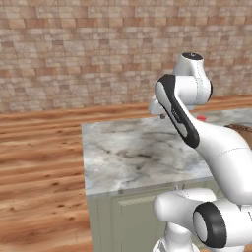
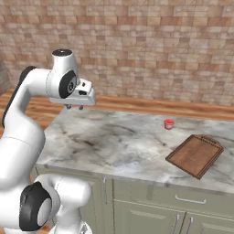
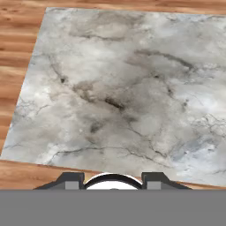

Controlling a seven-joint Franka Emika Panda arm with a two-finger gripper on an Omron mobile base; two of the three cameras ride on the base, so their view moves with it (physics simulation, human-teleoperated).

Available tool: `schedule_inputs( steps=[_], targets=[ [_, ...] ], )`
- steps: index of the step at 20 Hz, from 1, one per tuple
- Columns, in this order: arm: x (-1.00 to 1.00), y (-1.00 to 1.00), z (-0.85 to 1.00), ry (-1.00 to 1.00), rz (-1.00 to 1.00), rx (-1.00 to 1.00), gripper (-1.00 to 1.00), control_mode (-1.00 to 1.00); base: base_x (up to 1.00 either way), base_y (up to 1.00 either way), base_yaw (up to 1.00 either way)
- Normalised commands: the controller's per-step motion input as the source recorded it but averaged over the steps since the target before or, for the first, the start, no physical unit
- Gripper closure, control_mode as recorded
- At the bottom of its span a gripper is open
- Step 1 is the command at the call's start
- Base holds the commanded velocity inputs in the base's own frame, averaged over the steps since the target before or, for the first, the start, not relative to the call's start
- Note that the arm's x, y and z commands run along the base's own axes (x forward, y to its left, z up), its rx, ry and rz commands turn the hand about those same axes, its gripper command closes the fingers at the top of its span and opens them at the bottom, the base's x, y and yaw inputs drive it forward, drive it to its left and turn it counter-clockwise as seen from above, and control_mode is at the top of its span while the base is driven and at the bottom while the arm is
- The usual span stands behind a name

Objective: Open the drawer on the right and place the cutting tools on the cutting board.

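Note:
My gripper [image 2: 74, 107] hangs high above the left back part of the marble counter [image 2: 123, 141], pointing down. Its two dark fingertips [image 3: 73, 181] stand apart with nothing between them, so it is open. The cutting board [image 2: 195, 155], a reddish-brown wooden slab, lies bare on the counter's right side, far from the gripper; its edge also peeks out behind the arm [image 1: 242, 129]. Below the board, the drawer on the right [image 2: 185, 195] is shut, its handle [image 2: 189, 199] facing out. The cutting tools are hidden.
A small red cup-like object [image 2: 169, 124] stands on the counter behind the board, also seen past the arm [image 1: 201, 118]. Grey-green cabinet fronts [image 1: 138, 216] run under the counter. Wooden floor [image 1: 39, 167] lies to the left, with a brick wall behind.

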Motion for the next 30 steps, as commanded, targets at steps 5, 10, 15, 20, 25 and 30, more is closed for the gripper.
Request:
schedule_inputs(
  steps=[5,10,15,20,25,30],
  targets=[
    [0.00,-0.10,-0.08,0.02,0.00,0.01,-1.00,-1.00,0.00,0.00,0.00],
    [-0.16,-0.80,-0.16,0.00,-0.13,0.28,-1.00,-1.00,0.00,0.00,0.00],
    [-0.07,-0.94,-0.27,0.04,-0.21,0.29,-1.00,-1.00,0.00,0.00,0.00],
    [-0.28,-1.00,-0.44,0.00,-0.25,0.31,-1.00,-1.00,0.00,0.00,0.00],
    [-0.43,-1.00,-0.69,0.00,-0.27,0.30,-1.00,-1.00,0.00,0.00,0.00],
    [-0.54,-1.00,-0.83,0.00,-0.26,0.27,-1.00,-1.00,0.00,0.00,0.00]
  ],
)
